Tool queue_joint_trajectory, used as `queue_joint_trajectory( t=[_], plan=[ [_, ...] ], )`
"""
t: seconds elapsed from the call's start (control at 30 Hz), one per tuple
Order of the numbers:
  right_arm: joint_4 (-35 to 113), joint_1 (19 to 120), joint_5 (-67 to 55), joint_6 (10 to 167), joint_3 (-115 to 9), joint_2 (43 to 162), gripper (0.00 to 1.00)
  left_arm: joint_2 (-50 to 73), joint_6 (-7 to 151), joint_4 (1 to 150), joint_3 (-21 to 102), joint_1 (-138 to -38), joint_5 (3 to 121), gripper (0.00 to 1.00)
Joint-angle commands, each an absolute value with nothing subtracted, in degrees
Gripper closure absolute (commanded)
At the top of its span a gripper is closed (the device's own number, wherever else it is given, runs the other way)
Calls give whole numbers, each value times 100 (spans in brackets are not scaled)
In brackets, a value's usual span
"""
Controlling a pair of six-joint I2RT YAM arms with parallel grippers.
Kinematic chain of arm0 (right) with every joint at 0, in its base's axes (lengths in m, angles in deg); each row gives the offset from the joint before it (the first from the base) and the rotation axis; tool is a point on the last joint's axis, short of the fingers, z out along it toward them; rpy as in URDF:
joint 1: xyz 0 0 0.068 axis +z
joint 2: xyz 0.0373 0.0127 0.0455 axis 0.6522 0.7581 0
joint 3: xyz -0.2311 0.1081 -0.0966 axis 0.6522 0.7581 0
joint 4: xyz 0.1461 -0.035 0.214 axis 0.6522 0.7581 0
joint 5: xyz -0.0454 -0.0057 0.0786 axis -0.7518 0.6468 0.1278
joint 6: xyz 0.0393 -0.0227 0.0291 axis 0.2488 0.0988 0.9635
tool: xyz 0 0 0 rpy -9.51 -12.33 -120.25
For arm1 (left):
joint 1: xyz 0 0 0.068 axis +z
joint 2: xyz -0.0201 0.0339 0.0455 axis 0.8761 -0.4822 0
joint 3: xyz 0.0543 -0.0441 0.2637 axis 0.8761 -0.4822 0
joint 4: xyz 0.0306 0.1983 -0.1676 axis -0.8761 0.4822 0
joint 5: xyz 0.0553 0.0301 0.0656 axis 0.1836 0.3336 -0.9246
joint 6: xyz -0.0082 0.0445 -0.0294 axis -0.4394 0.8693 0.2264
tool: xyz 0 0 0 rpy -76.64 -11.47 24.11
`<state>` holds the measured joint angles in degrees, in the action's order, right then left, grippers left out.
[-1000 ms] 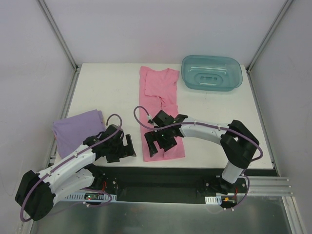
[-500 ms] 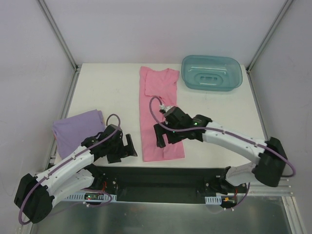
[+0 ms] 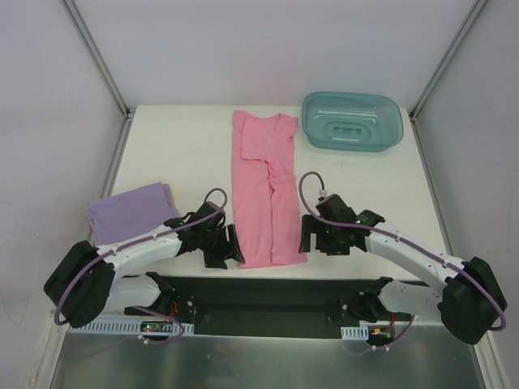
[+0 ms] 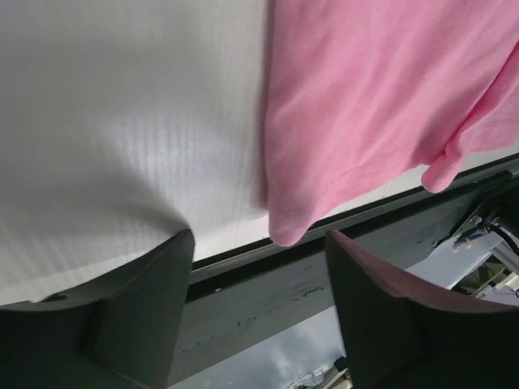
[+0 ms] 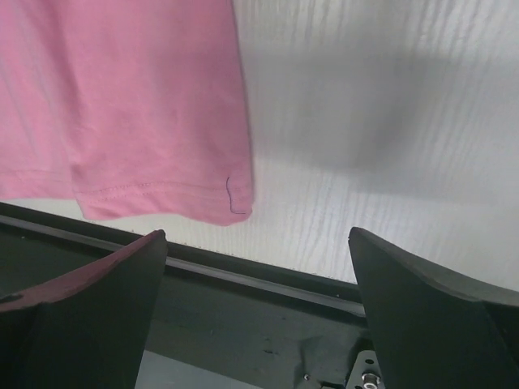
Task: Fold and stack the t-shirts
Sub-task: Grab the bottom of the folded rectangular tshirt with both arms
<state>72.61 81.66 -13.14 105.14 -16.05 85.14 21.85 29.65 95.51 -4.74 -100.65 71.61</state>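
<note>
The pink t-shirt (image 3: 266, 185) lies folded lengthwise in a long strip down the middle of the table, its hem at the near edge. The lavender t-shirt (image 3: 128, 212) lies folded at the left. My left gripper (image 3: 233, 247) is open and empty, just left of the pink hem's near left corner (image 4: 288, 231). My right gripper (image 3: 306, 236) is open and empty, just right of the hem's near right corner (image 5: 231, 203). Neither touches the cloth.
A translucent teal tub (image 3: 352, 121) stands at the back right. The table's near edge and a black rail (image 5: 243, 279) run just below both grippers. Bare white tabletop (image 3: 178, 146) lies at the back left.
My right gripper let go of the pink hem and moved right off the shirt to its right side. My left gripper moved right, up to the shirt's left corner. The shirt lies flatter.
</note>
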Motion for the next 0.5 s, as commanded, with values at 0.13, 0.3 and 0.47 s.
queue_joint_trajectory(
  t=[0.13, 0.3, 0.47],
  plan=[
    [6327, 8122, -371, 10721, -1499, 9343, 10, 1277, 3002, 9159, -43, -10230, 7286, 57],
    [6090, 8114, -45, 10764, -1517, 9661, 33, 1145, 2967, 9124, -69, -10274, 7304, 84],
    [6002, 8122, 87, 10878, -1386, 9766, 49, 1127, 3010, 9115, -60, -10283, 7356, 97]
  ],
)
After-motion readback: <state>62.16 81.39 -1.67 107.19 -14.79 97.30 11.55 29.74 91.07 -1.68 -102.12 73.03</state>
